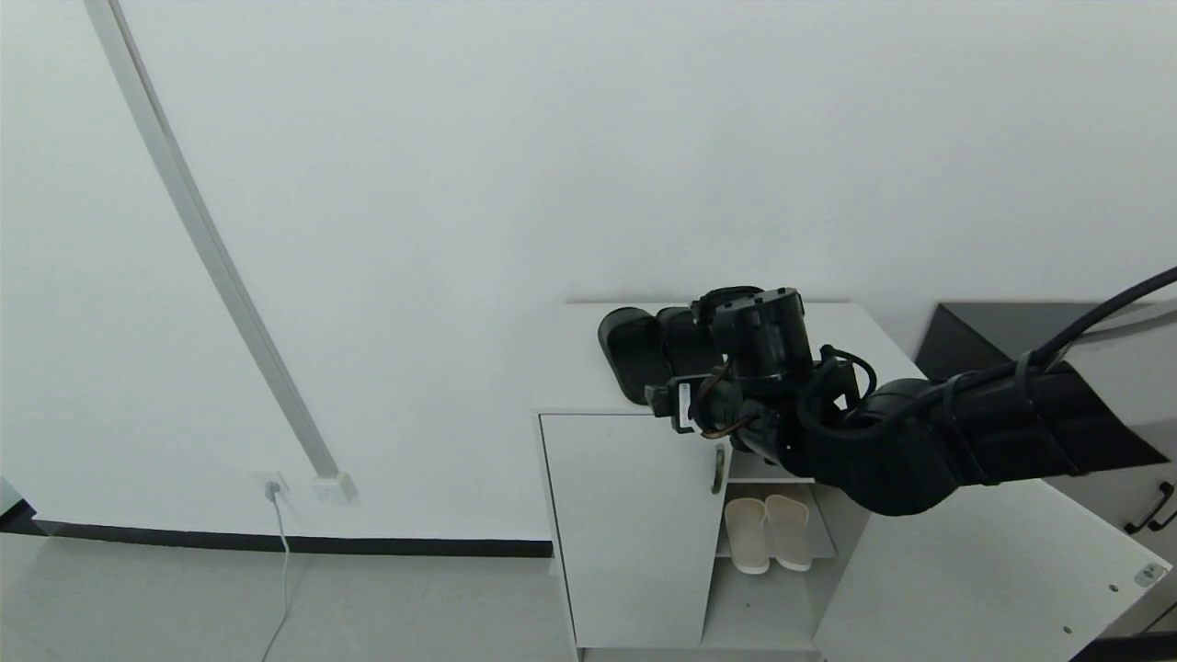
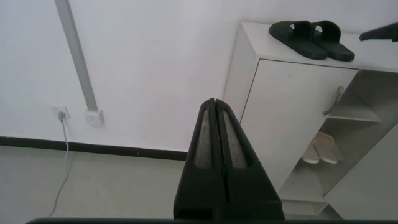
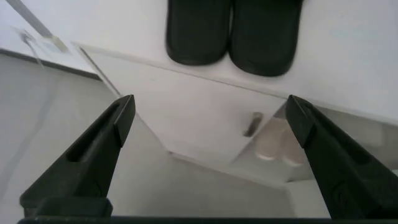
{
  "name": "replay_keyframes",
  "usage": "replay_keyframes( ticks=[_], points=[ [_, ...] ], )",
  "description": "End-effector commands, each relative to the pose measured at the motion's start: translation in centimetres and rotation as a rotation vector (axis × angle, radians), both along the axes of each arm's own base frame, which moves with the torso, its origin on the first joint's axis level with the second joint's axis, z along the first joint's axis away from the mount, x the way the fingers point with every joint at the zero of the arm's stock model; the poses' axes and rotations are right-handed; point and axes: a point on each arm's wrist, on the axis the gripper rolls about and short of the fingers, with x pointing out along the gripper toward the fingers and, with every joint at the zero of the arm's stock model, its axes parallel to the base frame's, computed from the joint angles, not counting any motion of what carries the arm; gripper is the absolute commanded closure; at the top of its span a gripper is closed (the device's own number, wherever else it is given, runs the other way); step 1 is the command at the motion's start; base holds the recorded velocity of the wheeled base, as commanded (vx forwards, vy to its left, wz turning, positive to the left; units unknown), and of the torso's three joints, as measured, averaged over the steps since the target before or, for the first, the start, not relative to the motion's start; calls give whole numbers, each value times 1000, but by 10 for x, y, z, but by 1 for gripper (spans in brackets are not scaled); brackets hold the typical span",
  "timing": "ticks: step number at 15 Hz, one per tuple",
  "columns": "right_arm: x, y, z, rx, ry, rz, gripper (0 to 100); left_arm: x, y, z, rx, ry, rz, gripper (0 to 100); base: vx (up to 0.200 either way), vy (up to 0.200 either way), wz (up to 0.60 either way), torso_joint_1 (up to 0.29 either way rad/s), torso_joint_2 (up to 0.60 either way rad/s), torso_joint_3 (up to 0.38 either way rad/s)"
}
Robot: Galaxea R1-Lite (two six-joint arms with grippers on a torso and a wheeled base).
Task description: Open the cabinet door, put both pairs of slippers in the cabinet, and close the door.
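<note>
Pair of black rubber slide slippers (image 1: 644, 354) lying side by side on top of the white two-door cabinet (image 1: 634, 524), centre-right of the head view. Right gripper (image 3: 210, 107) poised at the cabinet's front edge, just short of them, jaws spread wide, holding nothing.

Likely risks:
- closing on one slipper only and leaving its mate behind
- nudging the pair back toward the wall
- clipping the cabinet's top edge on approach

Pair of cream slippers (image 1: 768, 533) already on a shelf inside, lower centre-right, that shelf probably mostly taken. Right-hand door (image 1: 965, 570) standing open at lower right, close under the arm. Left-hand door shut, with curved handle (image 1: 716, 469). Left gripper (image 2: 214, 106) pressed closed, empty, well apart from the cabinet. Wall socket with white cable (image 1: 273, 485) at lower left.
</note>
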Motion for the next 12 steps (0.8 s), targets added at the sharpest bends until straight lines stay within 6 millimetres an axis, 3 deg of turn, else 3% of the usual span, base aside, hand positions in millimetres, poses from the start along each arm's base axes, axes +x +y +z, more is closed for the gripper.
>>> replay_keyframes(
  ticks=[1, 6, 12],
  points=[
    [0, 10, 10, 40, -21, 9, 0, 0, 0, 0, -3, 1, 0, 100, 0, 0, 0, 0, 0, 0],
    [12, 14, -9, 25, -13, -10, 0, 0, 0, 0, -4, 1, 0, 100, 0, 0, 0, 0, 0, 0],
    [20, 16, -27, 10, -12, -41, 0, 0, 0, 0, -3, 1, 0, 100, 200, 0, 0, 0, 0, 2]
  ],
)
